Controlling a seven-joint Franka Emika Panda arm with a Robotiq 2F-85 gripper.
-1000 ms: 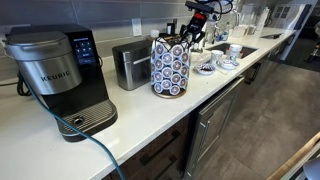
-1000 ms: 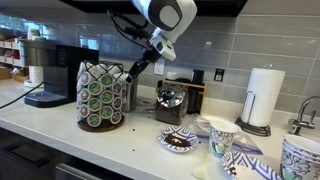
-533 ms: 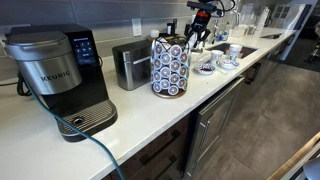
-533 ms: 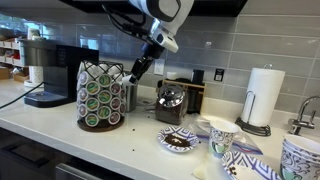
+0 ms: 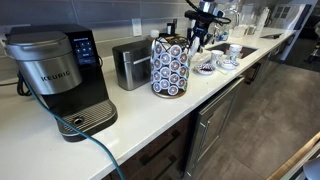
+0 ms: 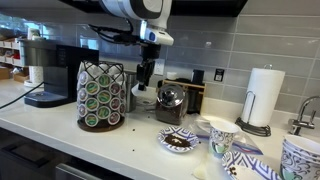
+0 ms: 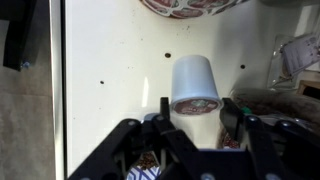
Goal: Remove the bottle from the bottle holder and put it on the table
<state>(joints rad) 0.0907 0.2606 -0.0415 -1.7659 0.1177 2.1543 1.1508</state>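
Observation:
The "bottle" here is a small white coffee pod (image 7: 193, 82) with a green and brown lid. My gripper (image 7: 195, 105) is shut on it, one finger on each side, above the white table (image 7: 110, 60). The bottle holder is a round wire carousel full of pods (image 5: 169, 68), also seen in an exterior view (image 6: 101, 95), and its edge shows at the top of the wrist view (image 7: 190, 6). In both exterior views my gripper (image 5: 200, 36) (image 6: 143, 76) points down beside the holder, between it and a glass jar (image 6: 170, 103). The pod shows as a small white shape at the fingertips in one of them.
A Keurig machine (image 5: 55, 75) and a steel toaster-like box (image 5: 130, 62) stand on the table (image 5: 120, 122) beside the holder. Patterned plates (image 6: 180, 141), a cup (image 6: 222, 134) and a paper towel roll (image 6: 264, 97) stand past the jar. Dark specks dot the table.
My gripper has swung away from the top of the holder toward the jar side and turned to point straight down, lower over the table.

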